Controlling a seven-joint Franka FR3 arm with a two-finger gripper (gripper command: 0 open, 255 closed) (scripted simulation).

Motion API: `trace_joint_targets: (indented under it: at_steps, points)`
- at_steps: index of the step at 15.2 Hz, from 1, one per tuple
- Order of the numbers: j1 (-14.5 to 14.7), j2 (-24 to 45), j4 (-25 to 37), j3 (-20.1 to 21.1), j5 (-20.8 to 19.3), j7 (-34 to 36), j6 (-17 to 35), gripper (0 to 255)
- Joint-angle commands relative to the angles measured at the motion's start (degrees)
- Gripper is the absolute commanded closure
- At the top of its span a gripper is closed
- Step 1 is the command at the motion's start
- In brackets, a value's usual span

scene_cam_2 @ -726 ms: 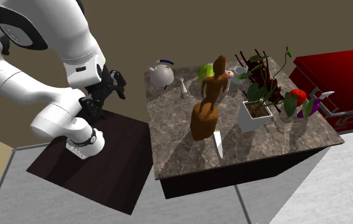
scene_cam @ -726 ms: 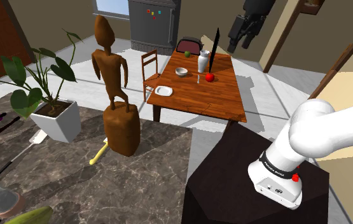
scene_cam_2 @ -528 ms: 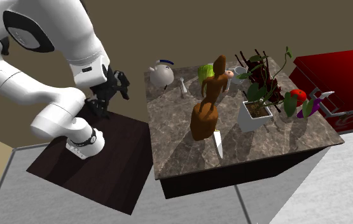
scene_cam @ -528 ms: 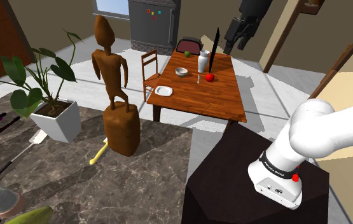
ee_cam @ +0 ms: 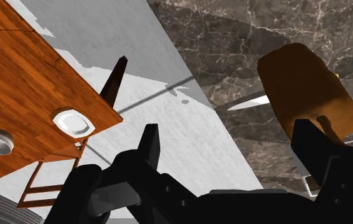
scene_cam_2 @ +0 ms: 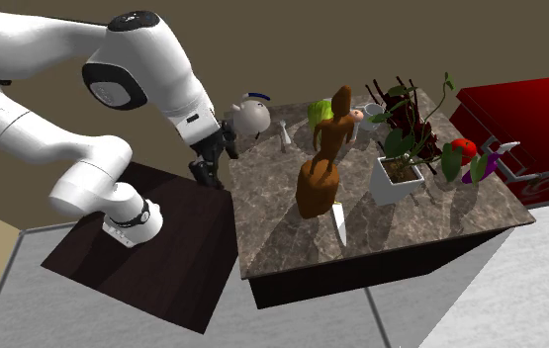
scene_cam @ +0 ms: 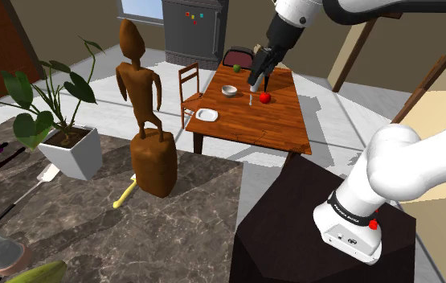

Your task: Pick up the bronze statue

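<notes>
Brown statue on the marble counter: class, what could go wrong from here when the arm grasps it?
1. The statue is tall and slim above its block base; a nudge from the open tool may topple it.
2. The potted plant stands close beside it, so its leaves may get brushed.

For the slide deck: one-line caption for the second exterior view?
Franka arm's open tool hangs at the marbled counter's edge, apart from the brown statue standing beside a white-potted plant.

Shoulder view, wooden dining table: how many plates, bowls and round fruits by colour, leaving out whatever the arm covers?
Plate: 1
Bowl: 1
Red fruit: 1
Green fruit: 1
Total: 4
</notes>
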Motion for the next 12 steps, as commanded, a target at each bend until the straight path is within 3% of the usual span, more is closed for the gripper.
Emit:
trace_joint_targets:
  at_steps: [1, 12]
  points:
    - [1.1, 1.8, -1.8, 1.2, 0.3, -0.5, 6.3, 0]
    - [4.4, 18.1, -3.3, 7.5, -2.0, -3.1, 37.0, 0]
